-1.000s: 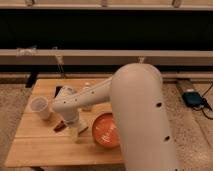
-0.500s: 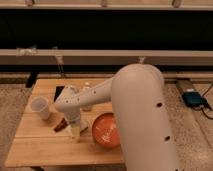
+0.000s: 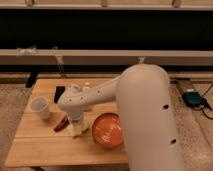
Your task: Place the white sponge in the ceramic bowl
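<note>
The orange-red ceramic bowl (image 3: 107, 131) sits on the wooden table (image 3: 35, 145), front and right of centre. My gripper (image 3: 75, 124) hangs from the white arm (image 3: 95, 97) and points down just left of the bowl. A small pale block, the white sponge (image 3: 78, 131), shows right at the gripper's tip, close to the table top. I cannot tell whether it is held or resting on the table. The sponge is outside the bowl, a short way from its left rim.
A translucent plastic cup (image 3: 40, 106) stands at the table's left. A dark red flat object (image 3: 61, 123) lies left of the gripper. A black object (image 3: 59, 93) and a small white bottle-like item (image 3: 86, 87) are at the back. The arm's large white body (image 3: 150, 125) covers the table's right side.
The gripper has shifted a little to the right and toward the back, nearer the bowl, with the pale block at its tip. The bowl and cup have not moved.
</note>
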{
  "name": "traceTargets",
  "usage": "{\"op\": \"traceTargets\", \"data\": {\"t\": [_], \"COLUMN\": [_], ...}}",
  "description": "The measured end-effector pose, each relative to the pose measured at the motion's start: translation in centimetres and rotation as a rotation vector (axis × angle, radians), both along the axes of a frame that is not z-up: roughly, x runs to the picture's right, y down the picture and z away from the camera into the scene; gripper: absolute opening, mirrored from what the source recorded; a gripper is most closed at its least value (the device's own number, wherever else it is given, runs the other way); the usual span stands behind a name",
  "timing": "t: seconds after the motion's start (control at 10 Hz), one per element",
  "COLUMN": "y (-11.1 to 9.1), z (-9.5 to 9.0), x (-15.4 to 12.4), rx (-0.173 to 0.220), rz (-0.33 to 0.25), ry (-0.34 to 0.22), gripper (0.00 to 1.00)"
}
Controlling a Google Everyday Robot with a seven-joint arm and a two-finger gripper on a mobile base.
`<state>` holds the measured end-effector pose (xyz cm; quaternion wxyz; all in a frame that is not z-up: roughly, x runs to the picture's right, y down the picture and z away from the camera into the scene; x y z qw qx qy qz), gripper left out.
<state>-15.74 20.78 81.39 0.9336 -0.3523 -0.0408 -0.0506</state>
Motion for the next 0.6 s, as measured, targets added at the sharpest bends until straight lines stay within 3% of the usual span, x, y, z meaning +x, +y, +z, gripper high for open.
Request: {"op": "traceTargets", "data": {"t": [0.2, 0.6], "y": [-1.8, -7.3], "z": [-2.1, -8.0], "x": [-0.1, 0.3], "rx": [0.017, 0.087], "rz": [0.035, 0.104], "ry": [-0.039, -0.150], "gripper": [0.02, 0.00]}}
